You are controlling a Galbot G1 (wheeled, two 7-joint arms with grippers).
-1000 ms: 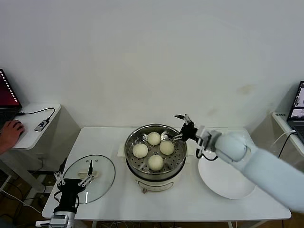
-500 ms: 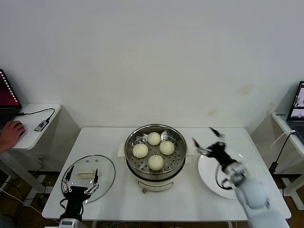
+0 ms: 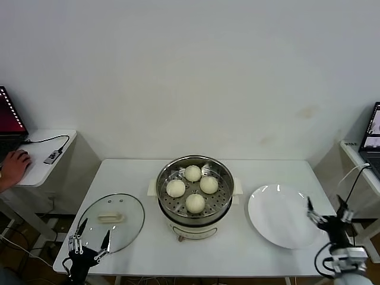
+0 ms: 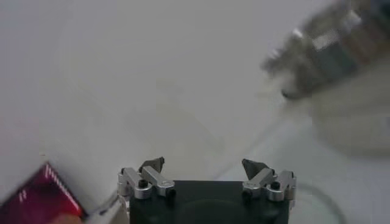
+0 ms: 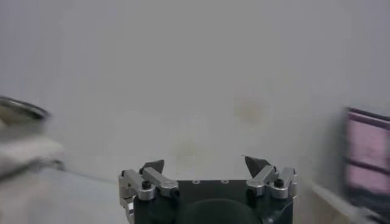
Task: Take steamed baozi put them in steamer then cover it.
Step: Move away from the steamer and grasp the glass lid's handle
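Head view: right claw (image 3: pixel 328 211), seemingly open and empty, has withdrawn from steamer (image 3: pixel 195 190) past the plate (image 3: pixel 284 216).

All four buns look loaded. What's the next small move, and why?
Probably bring the left hand over the cover's handle and grasp it. All four baozi sit in the steamer, the cover lies flat on the table, and the left hand is open beside it.
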